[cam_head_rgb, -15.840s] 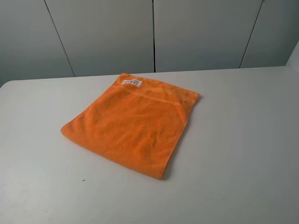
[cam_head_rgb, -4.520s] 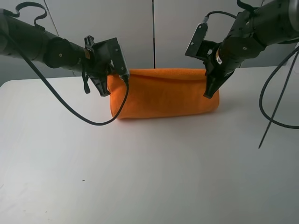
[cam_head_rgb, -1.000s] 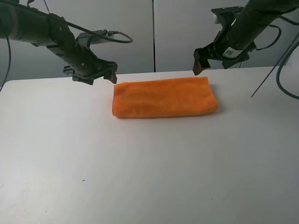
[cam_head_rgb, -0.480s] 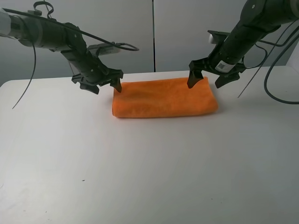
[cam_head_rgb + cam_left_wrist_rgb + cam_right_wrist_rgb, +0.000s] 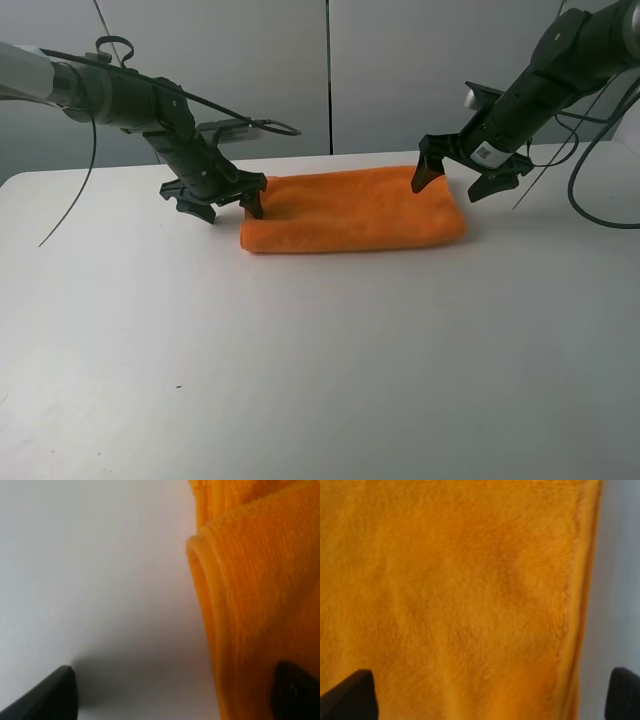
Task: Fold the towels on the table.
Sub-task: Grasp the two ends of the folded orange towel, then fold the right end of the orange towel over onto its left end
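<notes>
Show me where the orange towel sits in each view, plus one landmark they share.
Exterior high: towel lies folded at the far middle of the table.
Left wrist: its layered end, beside bare table.
Right wrist: fills nearly the whole picture.
Shared landmark: white table bordering the towel's edge.

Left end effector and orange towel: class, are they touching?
Cannot tell. In the left wrist view one fingertip of the left end effector overlaps the orange towel, but neither contact nor gap shows plainly.

Exterior high: above near side, looking down across white matte tabletop (image 5: 300, 380). Wrist views: very close, downward, onto orange microfibre cloth (image 5: 350, 210) ends; shared with exterior.
</notes>
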`<action>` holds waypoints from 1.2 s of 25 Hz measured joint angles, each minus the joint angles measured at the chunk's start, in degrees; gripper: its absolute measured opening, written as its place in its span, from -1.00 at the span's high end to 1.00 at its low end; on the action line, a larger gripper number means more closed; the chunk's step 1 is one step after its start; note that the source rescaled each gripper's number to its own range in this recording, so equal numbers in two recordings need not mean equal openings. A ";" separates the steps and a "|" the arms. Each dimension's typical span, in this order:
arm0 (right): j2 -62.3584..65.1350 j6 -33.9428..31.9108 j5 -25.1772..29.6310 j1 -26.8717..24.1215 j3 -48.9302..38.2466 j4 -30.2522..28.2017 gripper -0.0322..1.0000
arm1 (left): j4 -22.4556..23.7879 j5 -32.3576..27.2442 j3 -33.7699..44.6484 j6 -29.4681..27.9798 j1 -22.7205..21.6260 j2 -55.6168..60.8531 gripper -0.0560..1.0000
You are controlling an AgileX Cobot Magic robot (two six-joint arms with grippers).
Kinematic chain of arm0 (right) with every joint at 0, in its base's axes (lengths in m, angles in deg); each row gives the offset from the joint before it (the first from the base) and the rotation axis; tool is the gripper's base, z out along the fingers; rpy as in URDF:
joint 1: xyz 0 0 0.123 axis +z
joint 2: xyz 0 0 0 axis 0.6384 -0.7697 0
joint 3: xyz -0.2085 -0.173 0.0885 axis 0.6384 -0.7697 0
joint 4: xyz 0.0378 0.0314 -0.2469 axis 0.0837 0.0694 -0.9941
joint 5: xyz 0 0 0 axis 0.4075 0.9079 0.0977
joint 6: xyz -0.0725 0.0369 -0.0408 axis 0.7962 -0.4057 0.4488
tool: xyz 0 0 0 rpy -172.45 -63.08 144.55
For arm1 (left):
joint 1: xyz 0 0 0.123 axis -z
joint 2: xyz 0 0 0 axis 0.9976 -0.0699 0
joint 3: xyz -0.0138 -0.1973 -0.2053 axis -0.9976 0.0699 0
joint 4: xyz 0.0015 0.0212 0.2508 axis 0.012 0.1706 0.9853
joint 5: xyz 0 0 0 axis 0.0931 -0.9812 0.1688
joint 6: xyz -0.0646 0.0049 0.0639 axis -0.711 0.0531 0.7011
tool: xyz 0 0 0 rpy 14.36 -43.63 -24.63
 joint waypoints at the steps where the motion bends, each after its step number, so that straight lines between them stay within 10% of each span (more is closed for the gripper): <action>1: -0.28 0.39 0.00 -0.46 0.00 0.53 -0.96 | 0.24 -0.14 -0.10 0.00 0.13 0.00 -0.99; 30: -5.78 6.92 -6.92 -1.72 0.05 10.02 -0.96 | 3.36 -2.33 -0.84 0.00 1.14 -0.76 -0.99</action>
